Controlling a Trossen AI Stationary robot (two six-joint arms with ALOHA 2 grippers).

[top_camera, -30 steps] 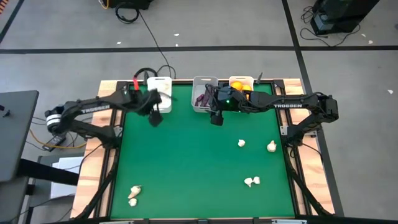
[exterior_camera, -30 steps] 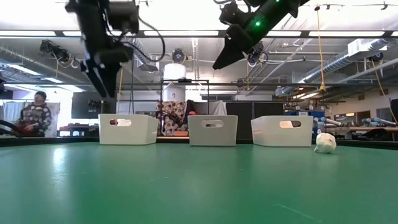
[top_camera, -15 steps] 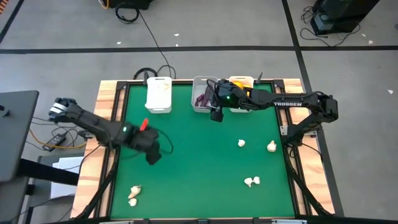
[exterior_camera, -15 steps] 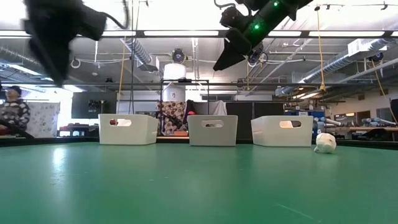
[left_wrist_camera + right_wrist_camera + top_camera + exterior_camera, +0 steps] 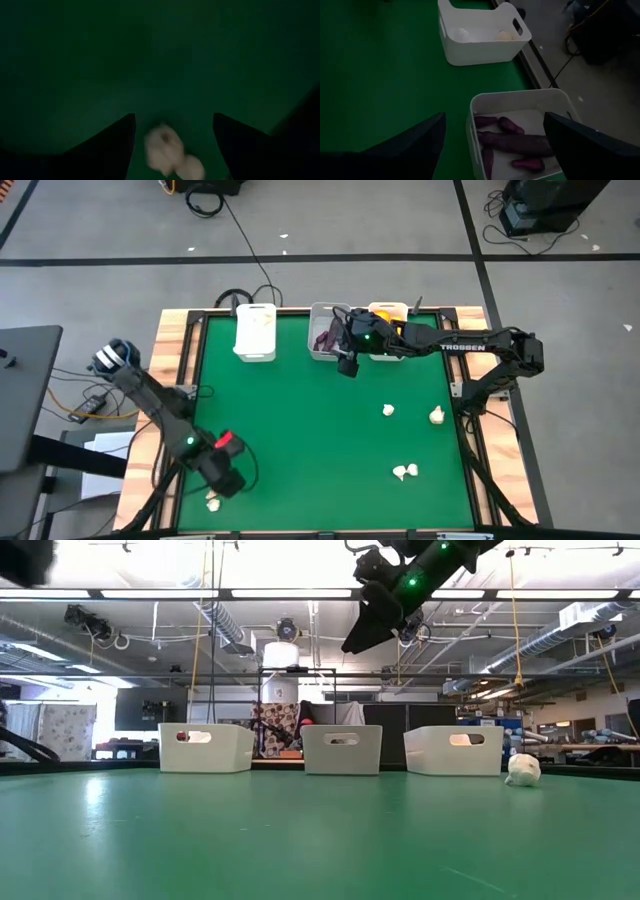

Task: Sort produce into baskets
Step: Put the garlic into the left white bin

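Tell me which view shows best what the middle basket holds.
The right wrist view: it looks down past the open right hand into the middle basket at several purple eggplants. The high view shows only a dark purple patch inside. The low view shows its side wall only. The left wrist view misses it.

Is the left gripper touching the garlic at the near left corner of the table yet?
Apart. In the left wrist view the garlic lies on the green mat between the open dark fingers, with mat showing on both sides. The high view puts the left gripper over that corner.
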